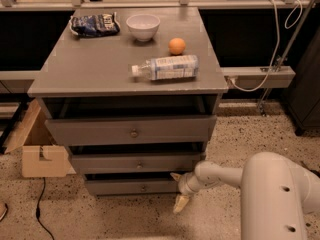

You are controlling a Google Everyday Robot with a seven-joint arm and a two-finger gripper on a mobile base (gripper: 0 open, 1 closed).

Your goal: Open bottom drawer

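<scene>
The bottom drawer (131, 186) is the lowest and narrowest grey front of the cabinet, with a small round knob (144, 187) and a dark gap above it. My gripper (178, 189) is at the drawer's right end, close to the floor, on a white arm that comes in from the lower right. Its two yellowish fingers (181, 203) stand apart, one at the drawer's top right corner and one lower, near the floor. It holds nothing.
The middle drawer (137, 163) and top drawer (131, 130) sit above, each with a dark gap over it. On the cabinet top are a water bottle (167, 67), an orange (176, 46), a white bowl (143, 25) and a chip bag (94, 24). A cardboard box (42, 154) stands to the left.
</scene>
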